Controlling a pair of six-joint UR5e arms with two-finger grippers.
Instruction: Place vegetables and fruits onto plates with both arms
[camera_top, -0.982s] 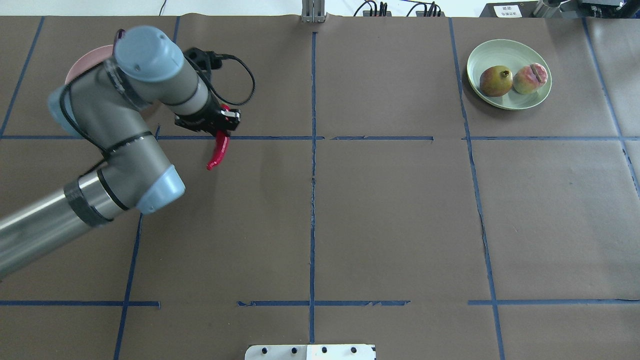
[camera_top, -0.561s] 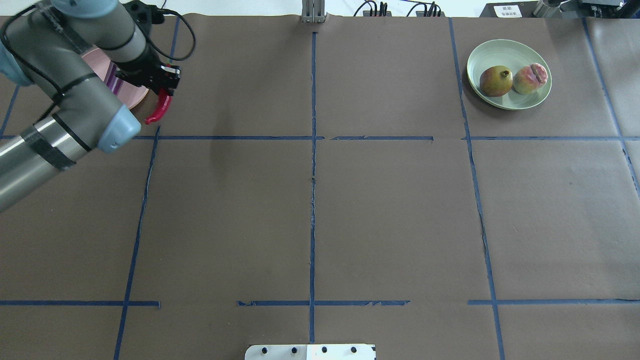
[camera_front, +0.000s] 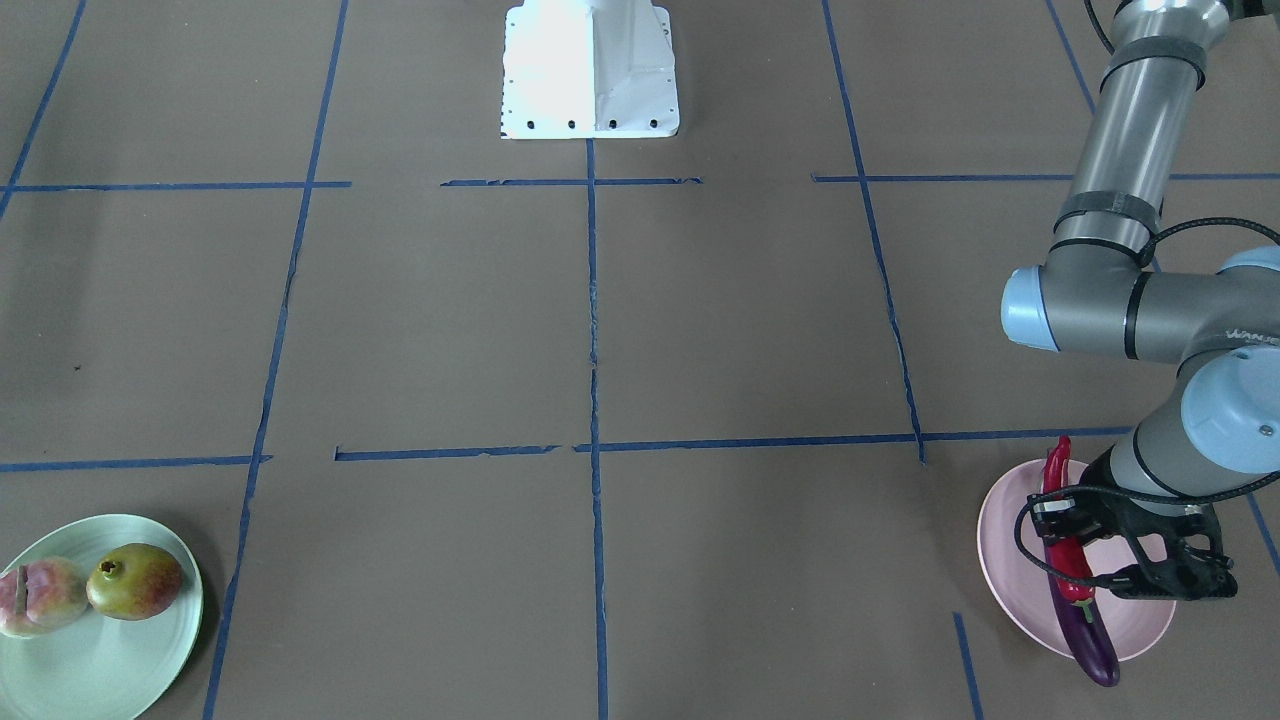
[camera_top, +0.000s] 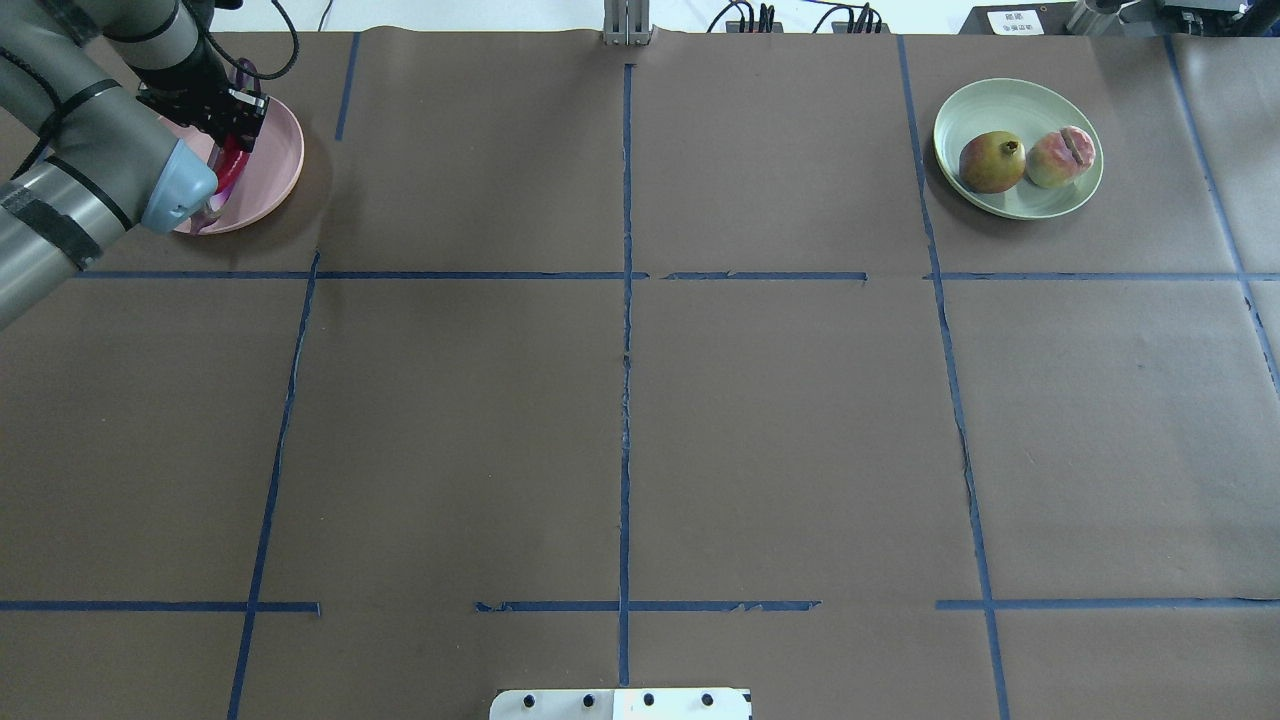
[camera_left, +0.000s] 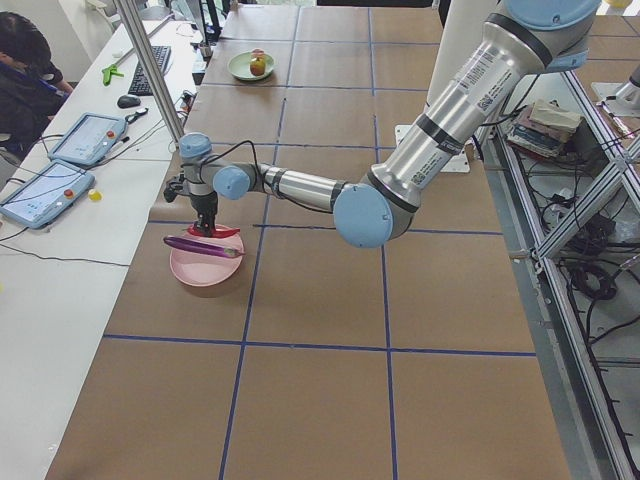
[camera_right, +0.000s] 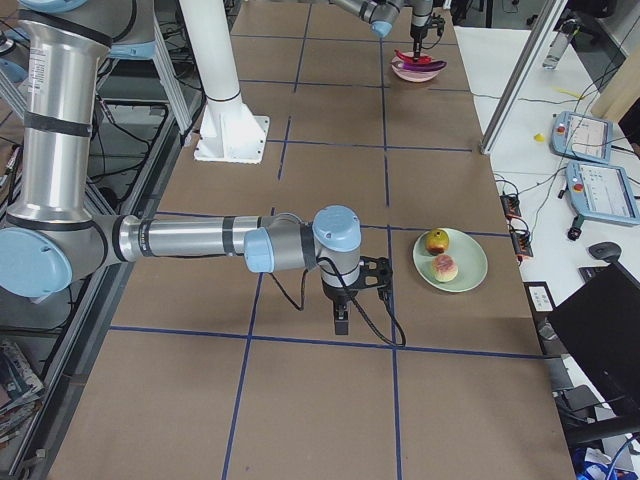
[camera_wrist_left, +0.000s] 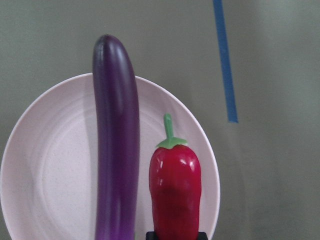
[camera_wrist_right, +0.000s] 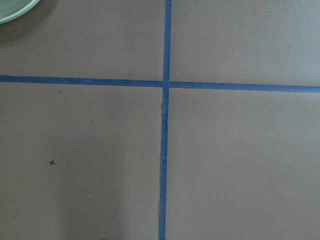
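Red chili pepper (camera_wrist_left: 175, 195): it's travelled! A second ago it dangled over bare brown paper, well clear of the pink plate; now it hangs over that plate, green stem pointing to 12 o'clock in the left wrist view.
Left arm (camera_top: 60, 215): it has swung off toward the table's 10 o'clock corner in the overhead view, chili pepper and all.
Left gripper (camera_top: 238, 122): jaws opening around the body of the chili pepper, nothing else between them. Whether the pepper touches the plate, I can't tell.
Pink plate (camera_top: 280, 160): at 10 o'clock on the table (camera_top: 780, 430), same spot as before.
Eggplant (camera_wrist_left: 117, 150): lying across the pink plate, just beside the chili pepper at its 9 o'clock in the wrist view, one end poking past the rim.
Green plate (camera_top: 1010, 95): at 2 o'clock on the table, unmoved.
Pomegranate (camera_top: 991, 162): on the green plate, right at the peach's 9 o'clock, no shift.
Peach (camera_top: 1061, 157): on the same plate, crease facing up.
Right gripper (camera_right: 341, 322): pointing down over bare paper near a blue tape (camera_wrist_right: 166, 150) crossing, close to the green plate. It shows only from the side, so apart or together, I cannot tell.
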